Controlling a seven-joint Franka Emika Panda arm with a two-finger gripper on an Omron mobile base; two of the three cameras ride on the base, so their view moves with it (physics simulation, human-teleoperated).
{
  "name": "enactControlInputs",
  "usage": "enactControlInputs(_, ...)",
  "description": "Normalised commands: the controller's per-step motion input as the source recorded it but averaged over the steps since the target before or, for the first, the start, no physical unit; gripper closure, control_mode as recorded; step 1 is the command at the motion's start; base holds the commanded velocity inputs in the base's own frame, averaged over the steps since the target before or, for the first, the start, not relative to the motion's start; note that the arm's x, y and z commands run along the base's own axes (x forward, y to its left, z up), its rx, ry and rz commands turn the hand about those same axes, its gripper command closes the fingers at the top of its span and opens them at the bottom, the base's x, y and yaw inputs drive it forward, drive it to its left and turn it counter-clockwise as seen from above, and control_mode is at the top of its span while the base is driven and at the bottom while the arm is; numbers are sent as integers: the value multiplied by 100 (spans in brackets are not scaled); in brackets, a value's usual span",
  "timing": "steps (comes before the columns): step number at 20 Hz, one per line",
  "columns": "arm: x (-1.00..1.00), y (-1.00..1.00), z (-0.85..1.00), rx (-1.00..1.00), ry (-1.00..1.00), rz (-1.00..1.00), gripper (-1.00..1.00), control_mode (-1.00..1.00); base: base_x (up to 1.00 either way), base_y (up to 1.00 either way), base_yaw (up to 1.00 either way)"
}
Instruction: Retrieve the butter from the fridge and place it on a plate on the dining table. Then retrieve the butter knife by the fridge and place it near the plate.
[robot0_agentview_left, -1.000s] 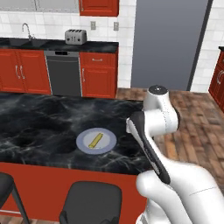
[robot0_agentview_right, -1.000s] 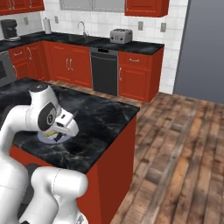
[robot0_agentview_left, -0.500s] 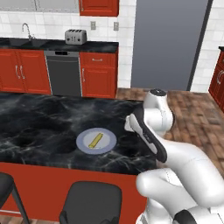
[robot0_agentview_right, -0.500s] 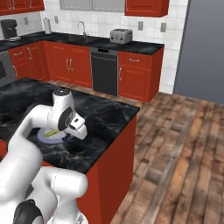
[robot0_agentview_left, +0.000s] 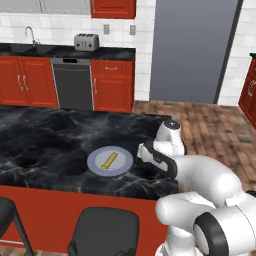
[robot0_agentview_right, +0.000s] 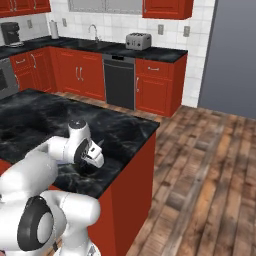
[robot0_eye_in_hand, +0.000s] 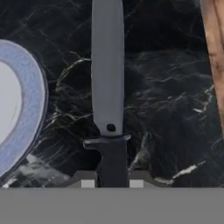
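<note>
Here the gripper (robot0_eye_in_hand: 112, 181) clamps the knife (robot0_eye_in_hand: 107, 78) by its dark handle; light, rigid, slippery blade projects beside the plate (robot0_eye_in_hand: 26, 109).

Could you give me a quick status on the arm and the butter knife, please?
Claw shut on butter knife, low over dining table. Butter on plate, knife beside plate. Nothing in the way.

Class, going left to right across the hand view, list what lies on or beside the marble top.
Plate → butter knife → wood floor, past the table edge.
</note>
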Motion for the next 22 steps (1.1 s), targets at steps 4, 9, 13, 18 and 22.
enactControlInputs(4,43,0,-63,0,0,0,100,-100,0,0,0)
enactControlInputs(9,34,13,-47,0,0,0,100,-100,0,0,0)
enactControlInputs(13,29,6,-21,0,0,0,100,-100,0,0,0)
enactControlInputs(18,25,2,-24,0,4,0,100,-100,0,0,0)
enactControlInputs(22,29,12,-29,1,3,0,-100,-100,0,0,0)
